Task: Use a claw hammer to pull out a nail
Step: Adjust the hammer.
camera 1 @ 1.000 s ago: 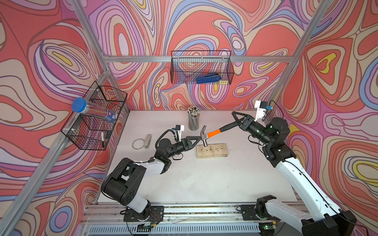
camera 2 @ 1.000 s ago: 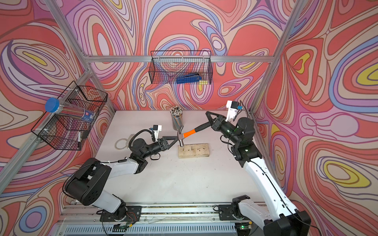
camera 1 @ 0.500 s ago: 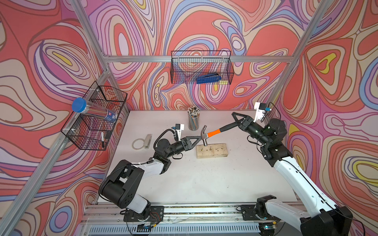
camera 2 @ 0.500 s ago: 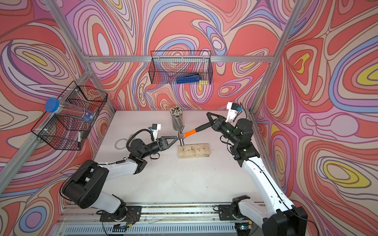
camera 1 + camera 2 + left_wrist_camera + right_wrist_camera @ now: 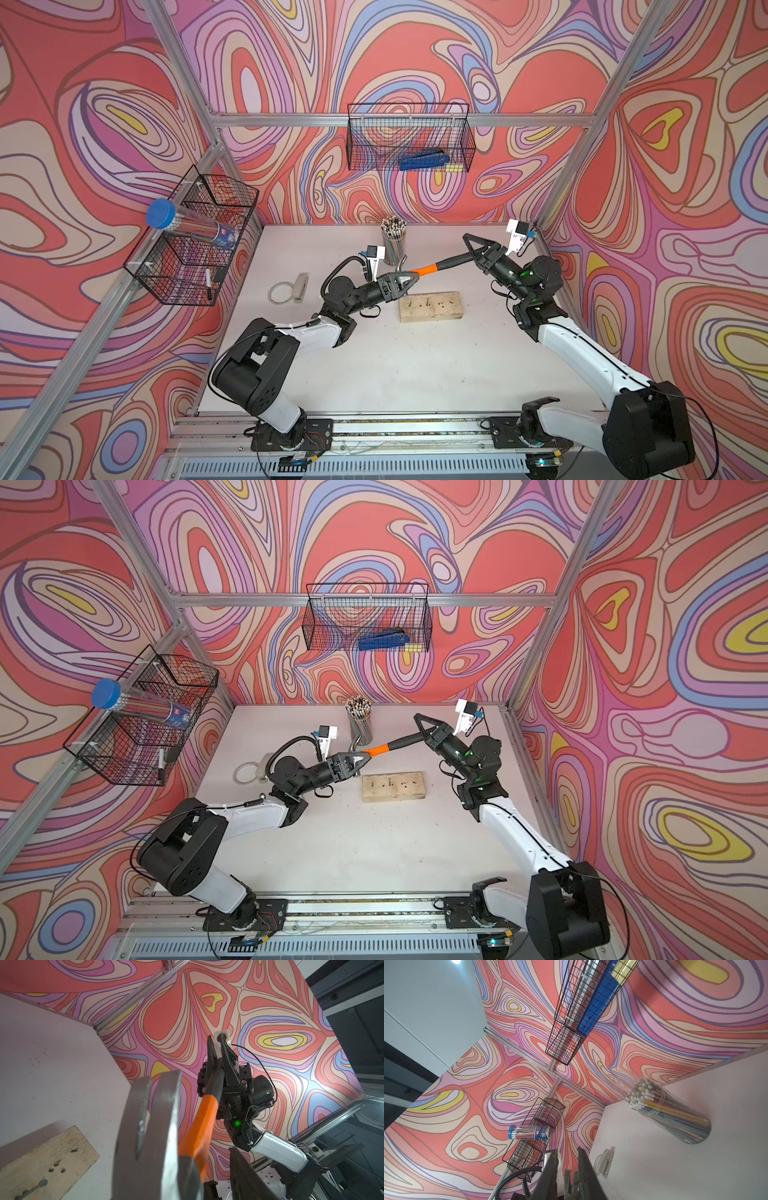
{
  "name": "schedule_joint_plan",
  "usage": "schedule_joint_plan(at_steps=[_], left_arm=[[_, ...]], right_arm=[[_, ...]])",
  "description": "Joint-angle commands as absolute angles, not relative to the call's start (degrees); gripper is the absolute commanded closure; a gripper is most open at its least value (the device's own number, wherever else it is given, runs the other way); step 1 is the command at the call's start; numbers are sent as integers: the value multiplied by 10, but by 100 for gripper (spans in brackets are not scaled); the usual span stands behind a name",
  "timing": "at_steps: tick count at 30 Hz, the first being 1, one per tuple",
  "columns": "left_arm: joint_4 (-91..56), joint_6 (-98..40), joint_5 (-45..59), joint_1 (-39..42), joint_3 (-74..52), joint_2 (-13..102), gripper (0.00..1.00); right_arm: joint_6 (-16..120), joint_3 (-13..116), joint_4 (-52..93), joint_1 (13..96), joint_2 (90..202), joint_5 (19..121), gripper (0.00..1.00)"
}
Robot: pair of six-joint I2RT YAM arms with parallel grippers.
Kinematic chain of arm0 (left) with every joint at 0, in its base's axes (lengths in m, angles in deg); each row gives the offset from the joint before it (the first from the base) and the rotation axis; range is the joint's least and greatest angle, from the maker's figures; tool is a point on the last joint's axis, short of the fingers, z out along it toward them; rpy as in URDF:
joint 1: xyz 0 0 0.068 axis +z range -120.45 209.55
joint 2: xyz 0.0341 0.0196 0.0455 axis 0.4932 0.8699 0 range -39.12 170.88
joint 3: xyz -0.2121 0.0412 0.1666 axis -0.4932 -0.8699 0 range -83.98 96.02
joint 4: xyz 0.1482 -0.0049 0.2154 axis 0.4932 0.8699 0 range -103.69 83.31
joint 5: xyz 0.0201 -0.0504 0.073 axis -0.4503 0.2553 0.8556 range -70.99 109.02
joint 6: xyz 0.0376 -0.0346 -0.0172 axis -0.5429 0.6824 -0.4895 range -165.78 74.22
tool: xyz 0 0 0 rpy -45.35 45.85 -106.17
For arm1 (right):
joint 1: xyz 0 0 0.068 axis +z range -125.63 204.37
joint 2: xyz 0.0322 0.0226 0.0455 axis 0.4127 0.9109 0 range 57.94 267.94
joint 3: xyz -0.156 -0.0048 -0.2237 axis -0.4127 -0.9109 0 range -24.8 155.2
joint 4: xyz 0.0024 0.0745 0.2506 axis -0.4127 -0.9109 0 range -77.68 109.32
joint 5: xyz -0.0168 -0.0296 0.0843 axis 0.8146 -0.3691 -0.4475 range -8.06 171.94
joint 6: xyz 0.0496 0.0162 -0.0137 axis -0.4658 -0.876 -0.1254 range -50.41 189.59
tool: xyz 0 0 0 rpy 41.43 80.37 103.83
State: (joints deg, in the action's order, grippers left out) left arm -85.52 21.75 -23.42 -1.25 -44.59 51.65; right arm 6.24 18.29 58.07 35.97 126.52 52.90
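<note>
The hammer (image 5: 424, 272) was clamped by the right end effector (image 5: 471, 245); the left end effector (image 5: 409, 281) was apart; the nail (image 5: 43, 1183) was not yet pulled.

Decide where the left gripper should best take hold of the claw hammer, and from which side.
Probably the steel head of the claw hammer: bare and clear of the right gripper clamping the black handle. The left gripper should come from its own side, jaws across the neck; the curved head looks wide and slippery.
</note>
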Motion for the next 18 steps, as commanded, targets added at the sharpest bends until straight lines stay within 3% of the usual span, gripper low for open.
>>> schedule_joint_plan(at_steps=[1,3,8,9,14,18], left_arm=[[-898,223,-245,-15,-432,518,61],[-898,226,-242,-15,-434,517,68],[-899,231,-237,-10,-437,517,100],[-898,232,-236,-8,-438,516,100],[-899,239,-235,7,-448,508,100],[-899,244,-236,22,-460,500,100]], right_arm=[[36,178,637,358,1247,527,100],[42,173,626,358,1245,522,100],[51,157,602,357,1244,501,100],[60,157,587,358,1242,494,95],[148,173,436,358,1212,496,49],[251,211,279,357,1183,523,38]])
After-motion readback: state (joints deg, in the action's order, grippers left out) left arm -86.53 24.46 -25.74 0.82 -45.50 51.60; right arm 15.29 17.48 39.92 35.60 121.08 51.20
